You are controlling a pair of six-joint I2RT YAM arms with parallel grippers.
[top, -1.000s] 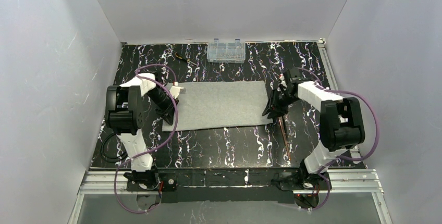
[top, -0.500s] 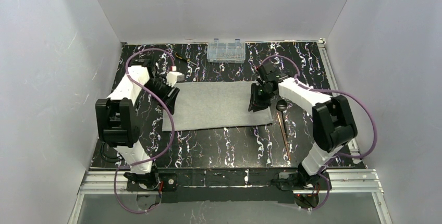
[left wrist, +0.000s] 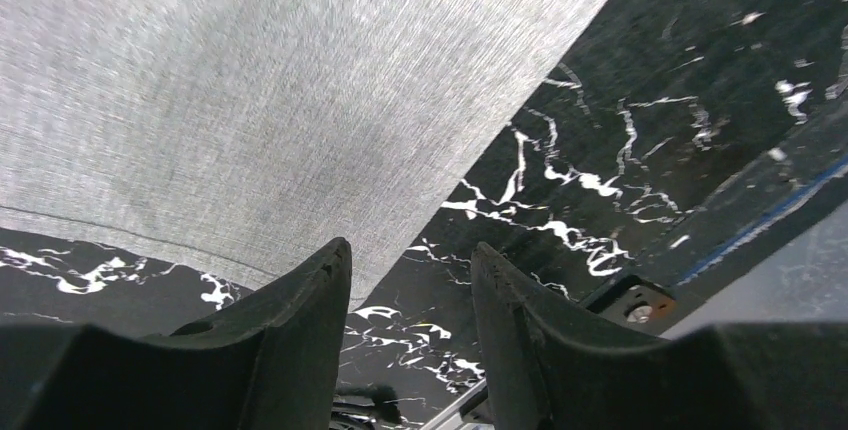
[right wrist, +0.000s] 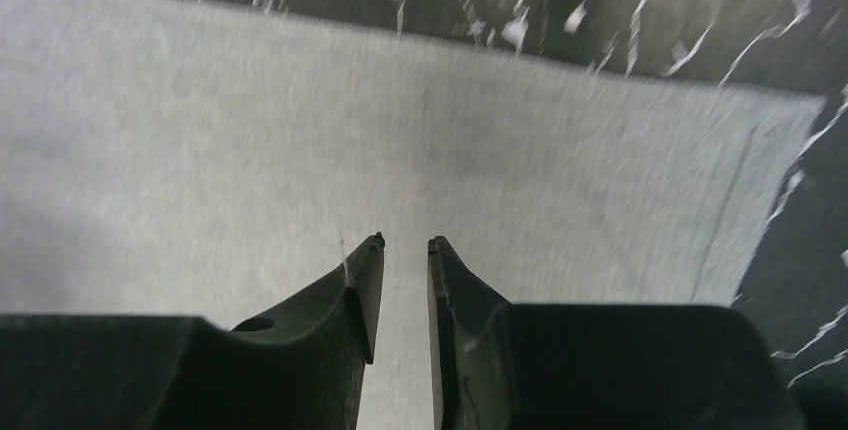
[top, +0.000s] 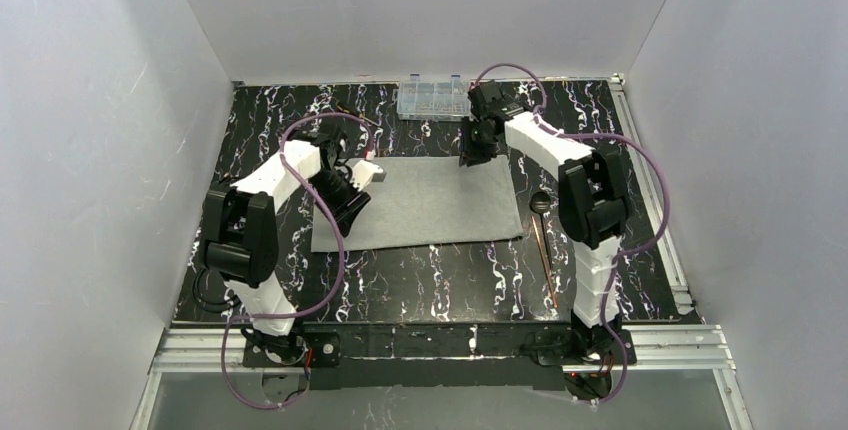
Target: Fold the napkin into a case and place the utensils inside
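Note:
The light-grey napkin (top: 420, 200) lies flat on the black marbled table as a wide rectangle, not as a case. My left gripper (top: 337, 218) hovers over its near-left part, open and empty. In the left wrist view the napkin (left wrist: 250, 90) fills the upper left and its corner sits by the left gripper (left wrist: 410, 247). My right gripper (top: 468, 157) hangs over the napkin's far-right corner. Its jaws stand a narrow gap apart above the cloth (right wrist: 300, 150), with nothing between them (right wrist: 406, 240). The black and copper-brown utensils (top: 543, 240) lie right of the napkin, spoon head toward the back.
A clear plastic compartment box (top: 433, 98) stands at the back edge, just left of the right arm's wrist. White walls enclose three sides. A metal rail (top: 440, 345) runs along the near edge by the arm bases.
The left gripper has opened and shifted right over the napkin's left part. The right arm has swung from the napkin's right edge to its far-right corner, jaws narrowing. The napkin lies unchanged.

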